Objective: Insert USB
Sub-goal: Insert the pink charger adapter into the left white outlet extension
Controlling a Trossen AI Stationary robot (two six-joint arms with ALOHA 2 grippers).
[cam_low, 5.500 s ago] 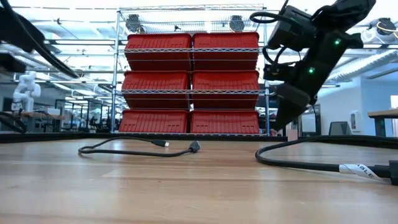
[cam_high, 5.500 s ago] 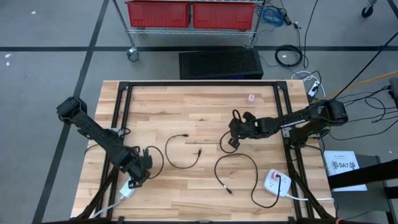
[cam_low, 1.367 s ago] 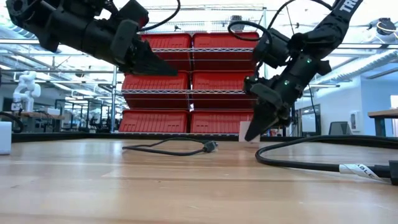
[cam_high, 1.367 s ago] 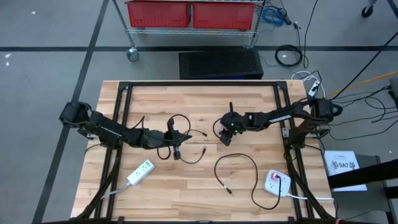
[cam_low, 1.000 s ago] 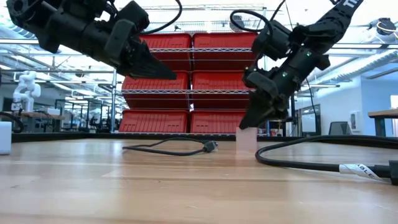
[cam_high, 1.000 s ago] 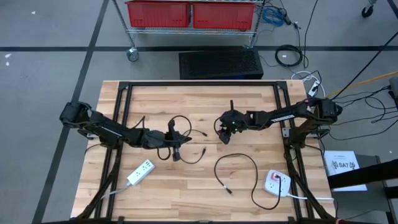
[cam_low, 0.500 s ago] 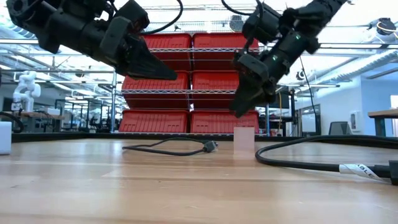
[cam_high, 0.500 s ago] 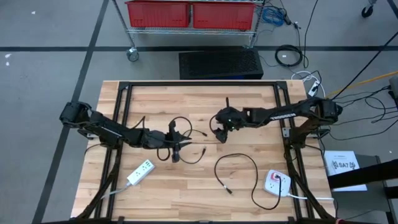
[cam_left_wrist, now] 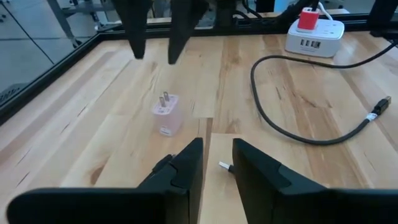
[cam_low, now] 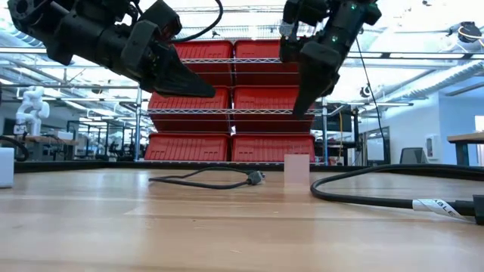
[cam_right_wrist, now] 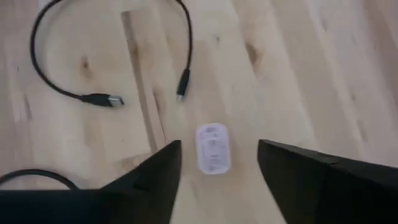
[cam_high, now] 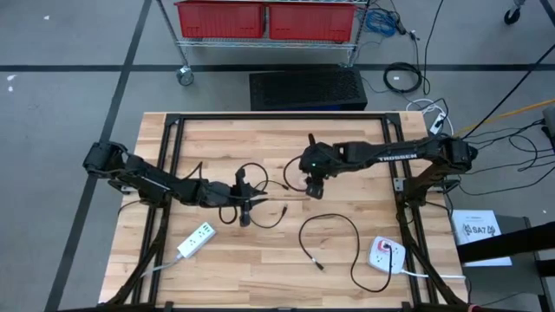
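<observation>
Plainly, neither gripper holds anything. The right gripper (cam_right_wrist: 214,171) hangs with its fingers half open, directly above the small pale-pink plastic wall charger block (cam_right_wrist: 212,148), clear of it. The left gripper (cam_left_wrist: 216,163) is held well above the light wooden slatted table (cam_high: 208,139), its fingers slightly apart, just beside the charger on the side away from the right arm, with nothing between them.

Judging by this, the step in hand is a regrasp: charger and cable both lie free. The next move likely calls for one gripper to take the charger, the other to pick up the plug and line it up with the port.

In the left wrist view the charger stands on the table, two metal prongs (cam_left_wrist: 165,98) showing at one end. The thin black USB cable (cam_right_wrist: 81,50) loops just beyond the charger, its dark plug end (cam_right_wrist: 182,83) resting near the block but not touching. Which face carries the port I cannot tell.
</observation>
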